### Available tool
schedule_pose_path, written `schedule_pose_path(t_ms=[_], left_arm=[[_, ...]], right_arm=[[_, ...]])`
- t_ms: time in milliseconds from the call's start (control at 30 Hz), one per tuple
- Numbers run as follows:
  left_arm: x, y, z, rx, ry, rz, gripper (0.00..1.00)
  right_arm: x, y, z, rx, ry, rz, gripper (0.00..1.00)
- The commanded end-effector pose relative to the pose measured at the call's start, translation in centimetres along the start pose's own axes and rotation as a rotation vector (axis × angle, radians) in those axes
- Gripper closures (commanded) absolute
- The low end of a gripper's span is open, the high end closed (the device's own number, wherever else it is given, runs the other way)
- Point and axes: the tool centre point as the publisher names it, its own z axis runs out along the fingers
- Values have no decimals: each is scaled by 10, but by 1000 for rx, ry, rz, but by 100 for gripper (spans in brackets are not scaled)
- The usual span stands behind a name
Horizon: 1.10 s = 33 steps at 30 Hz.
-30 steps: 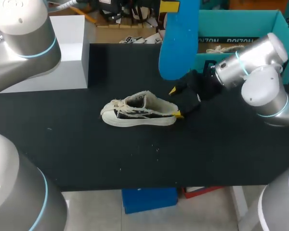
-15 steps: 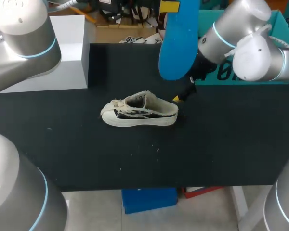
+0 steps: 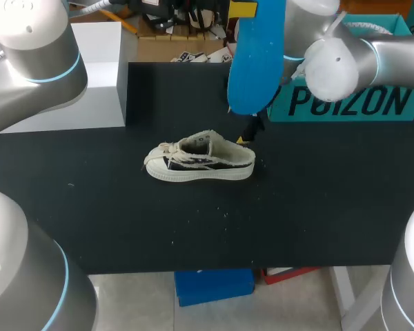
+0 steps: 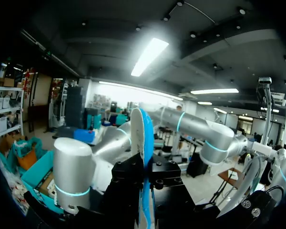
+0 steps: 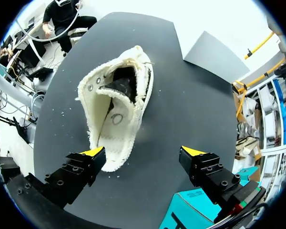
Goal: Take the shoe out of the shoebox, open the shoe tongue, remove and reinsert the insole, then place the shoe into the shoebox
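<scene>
And here's the shoe, a white low canvas sneaker with dark side panels point(image 3: 199, 160), standing on its sole near the middle of the black tabletop point(image 3: 310, 214), toe toward the left edge, heel toward the right. The blue foam insole point(image 3: 257, 62) is out of it and held up high above the back of the table. In the left wrist view the left gripper point(image 4: 144, 174) is clamped on that insole point(image 4: 143, 138), black finger blocks pressing from both sides, the insole seen edge-on and rising straight up between them. Over to the right arm, coming in from the back right: the right gripper point(image 3: 247, 134) hangs just behind the heel, one yellow tip showing close to the heel rim. From its own camera, the right gripper point(image 5: 143, 152) is spread wide with nothing held; the sneaker point(image 5: 117, 109) lies ahead of it, mouth gaping open with pale lining and a dark patch deeper in. The heel rim sits between the fingers, nearer one of them, and contact there is not clear. The teal cardboard shoebox point(image 3: 345, 103) sits at the back right corner, partly behind the right arm, with an edge of it point(image 5: 190, 205) under the gripper. A white rectangular box point(image 3: 90, 76) rests at the back left corner.
</scene>
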Motion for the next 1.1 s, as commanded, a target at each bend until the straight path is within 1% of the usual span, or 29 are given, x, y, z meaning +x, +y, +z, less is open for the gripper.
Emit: schedule_pose_path(t_ms=[33,267,533,733,1100], left_arm=[[-1,0,1,1,-2,2,100],[-1,0,1,1,-2,2,100],[-1,0,1,1,-2,2,100],[-1,0,1,1,-2,2,100],[-1,0,1,1,-2,2,100]], right_arm=[[-9,9,7,109,25,-7,0],[-9,14,14,110,34,-9,0],[-13,21,22,119,43,-27,0],[-14,25,31,115,57,-34,0],[-15,39,44,105,95,-37,0]])
